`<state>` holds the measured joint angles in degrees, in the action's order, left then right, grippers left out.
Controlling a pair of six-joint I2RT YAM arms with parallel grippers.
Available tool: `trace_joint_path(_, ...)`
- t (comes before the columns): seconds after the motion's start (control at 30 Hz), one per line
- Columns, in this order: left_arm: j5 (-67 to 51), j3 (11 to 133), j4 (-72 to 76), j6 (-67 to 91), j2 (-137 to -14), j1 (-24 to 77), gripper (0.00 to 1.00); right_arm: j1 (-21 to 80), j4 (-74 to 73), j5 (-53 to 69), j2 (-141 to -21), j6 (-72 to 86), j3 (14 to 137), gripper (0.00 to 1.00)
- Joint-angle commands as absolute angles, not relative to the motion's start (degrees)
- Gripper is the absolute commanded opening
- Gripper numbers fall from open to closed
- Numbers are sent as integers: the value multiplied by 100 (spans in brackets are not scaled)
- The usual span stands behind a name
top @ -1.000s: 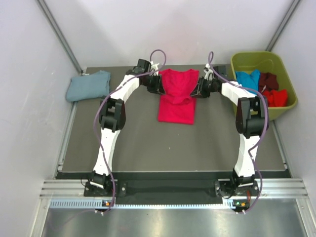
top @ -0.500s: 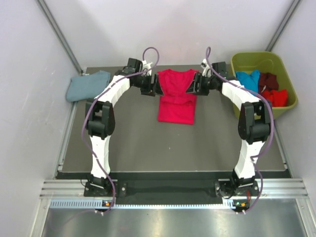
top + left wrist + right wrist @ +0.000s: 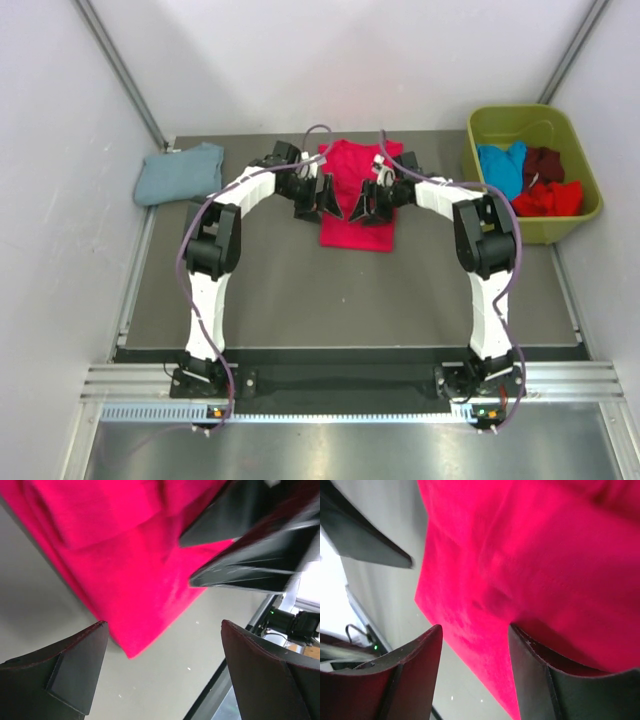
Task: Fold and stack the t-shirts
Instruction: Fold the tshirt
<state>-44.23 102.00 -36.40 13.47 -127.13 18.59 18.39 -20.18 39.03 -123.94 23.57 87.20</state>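
Note:
A crimson-red t-shirt [image 3: 358,232] lies partly folded at the middle back of the table. My left gripper [image 3: 315,208] hangs open at its left edge; in the left wrist view its jaws stand wide apart [image 3: 162,630] over the shirt's lower corner [image 3: 135,605]. My right gripper [image 3: 366,212] is over the shirt's right half, its jaws [image 3: 475,630] open with the flat red cloth [image 3: 530,570] showing between them. Neither holds anything. A folded blue-grey t-shirt [image 3: 180,172] rests at the far left.
An olive-green bin [image 3: 548,229] at the back right holds bright blue [image 3: 500,165], maroon [image 3: 545,162] and red [image 3: 550,197] shirts. White walls close in on both sides. The right gripper's fingers [image 3: 240,540] show in the left wrist view.
Both grippers have left the shirt's upper sides and swung down, the right one also inward to its middle. Both have opened, the left one wider.

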Motion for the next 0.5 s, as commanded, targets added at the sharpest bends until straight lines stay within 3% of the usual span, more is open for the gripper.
trace_joint_path(0.0,-4500,10327,-3436,1433,-12963,1846,99,1784,-1775,3701,-12488,2294,9149,56)
trace_joint_path(0.23,-4377,10345,-3595,1433,-13254,1846,99,1635,-1714,3577,-12796,2338,9614,56)
trace_joint_path(0.47,-4193,10248,-3586,1397,-13237,1846,99,1380,-1591,3340,-13350,2277,11132,57)
